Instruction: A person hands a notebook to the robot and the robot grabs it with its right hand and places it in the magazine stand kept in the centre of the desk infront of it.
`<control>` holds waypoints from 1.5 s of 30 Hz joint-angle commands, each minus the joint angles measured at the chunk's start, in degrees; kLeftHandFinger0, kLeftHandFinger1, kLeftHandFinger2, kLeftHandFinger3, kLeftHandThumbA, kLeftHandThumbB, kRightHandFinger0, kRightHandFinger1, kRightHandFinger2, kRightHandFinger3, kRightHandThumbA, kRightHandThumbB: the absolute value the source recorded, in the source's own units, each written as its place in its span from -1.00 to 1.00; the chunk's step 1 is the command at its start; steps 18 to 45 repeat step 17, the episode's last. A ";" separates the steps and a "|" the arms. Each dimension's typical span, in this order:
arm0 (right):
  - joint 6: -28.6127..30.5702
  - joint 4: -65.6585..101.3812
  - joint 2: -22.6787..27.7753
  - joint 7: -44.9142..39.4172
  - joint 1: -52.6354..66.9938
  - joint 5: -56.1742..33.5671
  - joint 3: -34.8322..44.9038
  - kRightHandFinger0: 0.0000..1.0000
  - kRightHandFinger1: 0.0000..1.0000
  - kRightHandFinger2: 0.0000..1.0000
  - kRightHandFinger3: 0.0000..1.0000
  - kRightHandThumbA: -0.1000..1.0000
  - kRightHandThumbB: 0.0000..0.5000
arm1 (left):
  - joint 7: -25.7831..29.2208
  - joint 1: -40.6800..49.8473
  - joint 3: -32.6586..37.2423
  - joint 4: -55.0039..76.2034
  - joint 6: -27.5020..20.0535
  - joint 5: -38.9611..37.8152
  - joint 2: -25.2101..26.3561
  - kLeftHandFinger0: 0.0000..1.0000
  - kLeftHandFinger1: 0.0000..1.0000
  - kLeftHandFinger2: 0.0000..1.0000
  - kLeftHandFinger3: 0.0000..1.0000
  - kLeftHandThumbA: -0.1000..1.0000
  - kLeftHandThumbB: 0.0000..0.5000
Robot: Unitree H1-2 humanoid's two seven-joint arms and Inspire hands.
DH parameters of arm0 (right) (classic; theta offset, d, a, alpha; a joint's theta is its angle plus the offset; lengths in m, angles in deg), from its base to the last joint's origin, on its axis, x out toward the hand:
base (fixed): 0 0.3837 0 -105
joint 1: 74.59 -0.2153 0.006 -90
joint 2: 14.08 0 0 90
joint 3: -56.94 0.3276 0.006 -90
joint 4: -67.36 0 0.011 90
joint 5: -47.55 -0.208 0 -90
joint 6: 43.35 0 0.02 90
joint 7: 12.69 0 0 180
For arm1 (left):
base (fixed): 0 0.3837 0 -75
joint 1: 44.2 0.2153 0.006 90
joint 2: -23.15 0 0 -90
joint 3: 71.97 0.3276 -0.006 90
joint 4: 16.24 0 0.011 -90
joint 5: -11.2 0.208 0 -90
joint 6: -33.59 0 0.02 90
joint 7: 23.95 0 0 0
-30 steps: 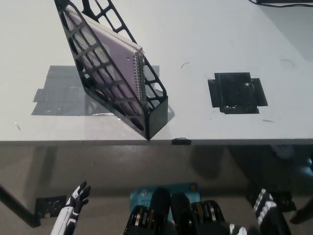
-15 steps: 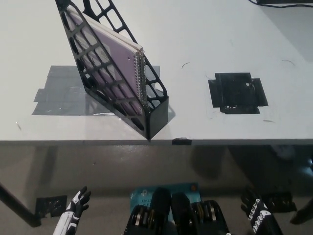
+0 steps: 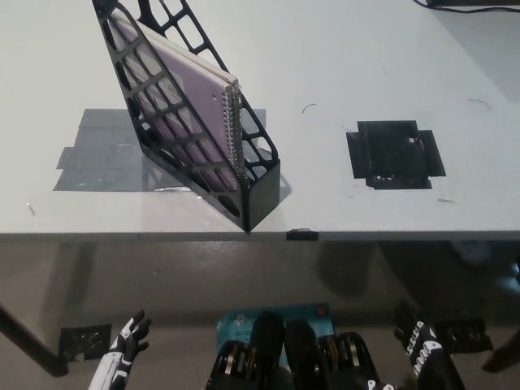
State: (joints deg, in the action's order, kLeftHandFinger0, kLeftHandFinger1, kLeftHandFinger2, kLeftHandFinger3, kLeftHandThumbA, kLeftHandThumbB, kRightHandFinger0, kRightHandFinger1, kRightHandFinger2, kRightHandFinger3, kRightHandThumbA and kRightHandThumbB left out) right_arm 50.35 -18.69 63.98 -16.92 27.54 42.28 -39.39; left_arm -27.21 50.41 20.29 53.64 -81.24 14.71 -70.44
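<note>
A purple spiral-bound notebook [image 3: 191, 106] stands inside the black lattice plastic magazine stand [image 3: 244, 191], which sits tilted on the pale grey counter [image 3: 341, 73], over a patch of grey tape [image 3: 93, 154]. To its right lies a black square tape patch [image 3: 394, 154], well apart, and a small black tab [image 3: 301, 235] sits at the counter's front edge. Nothing blocks the stand. The white left hand [image 3: 126, 341] hangs low below the counter edge, fingers spread and holding nothing. The black right hand [image 3: 418, 345] is also below the counter, fingers apart and empty. Compared with a second ago, both hands have sunk slightly lower, the right one drifting leftward; stand and notebook are unchanged.
</note>
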 commanded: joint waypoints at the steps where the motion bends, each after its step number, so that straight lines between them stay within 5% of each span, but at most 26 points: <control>1: 4.11 1.50 0.24 -0.67 0.84 1.32 0.03 1.00 1.00 1.00 1.00 1.00 -0.34 | 0.92 0.71 -0.27 1.49 -2.10 -0.20 0.20 0.96 1.00 1.00 1.00 1.00 1.00; 11: 5.19 2.64 0.62 -0.04 3.99 3.16 0.42 1.00 1.00 1.00 1.00 1.00 -0.17 | 1.10 3.18 0.18 2.57 -2.10 0.40 0.05 0.97 1.00 1.00 1.00 1.00 1.00; 45: 5.60 3.08 0.85 -0.26 4.94 3.08 0.65 1.00 1.00 1.00 1.00 1.00 -0.17 | 1.70 3.97 0.67 2.86 -2.10 1.17 -0.17 0.96 1.00 1.00 1.00 1.00 1.00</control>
